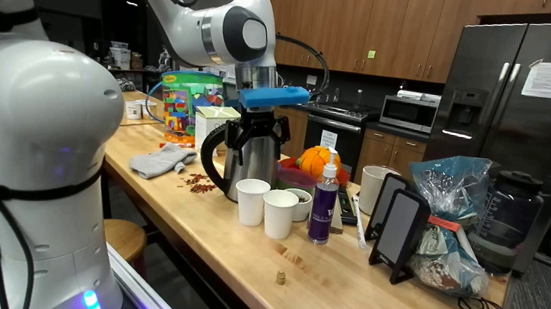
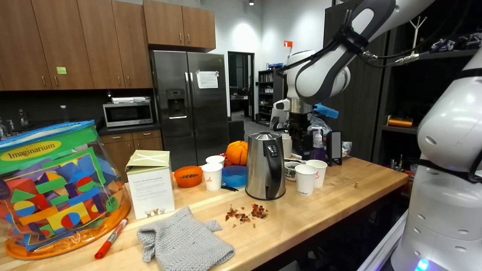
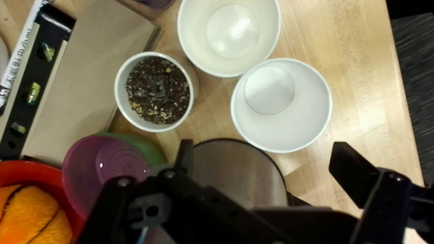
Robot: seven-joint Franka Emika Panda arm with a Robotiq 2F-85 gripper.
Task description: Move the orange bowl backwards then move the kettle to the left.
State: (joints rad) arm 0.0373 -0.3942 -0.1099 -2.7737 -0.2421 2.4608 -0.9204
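Beside the white cardboard box (image 2: pixel 150 190), we judge the round orange bowl (image 2: pixel 188 180) set back; near our spread-fingered black end effector (image 3: pixel 266 162), the tall stainless-steel kettle (image 2: pixel 258 169) likely awaits its leftward move.

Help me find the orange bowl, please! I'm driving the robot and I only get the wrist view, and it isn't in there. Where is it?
Observer: In an exterior view, the orange bowl shows between the pale box and a white paper cup.
Operator: Ooh! Is it empty?
Observer: No, small dark bits lie in it.
Operator: What else can't I see down there?
Observer: In both exterior views, loose red and dark pieces lie scattered on the wooden table, beside the kettle.
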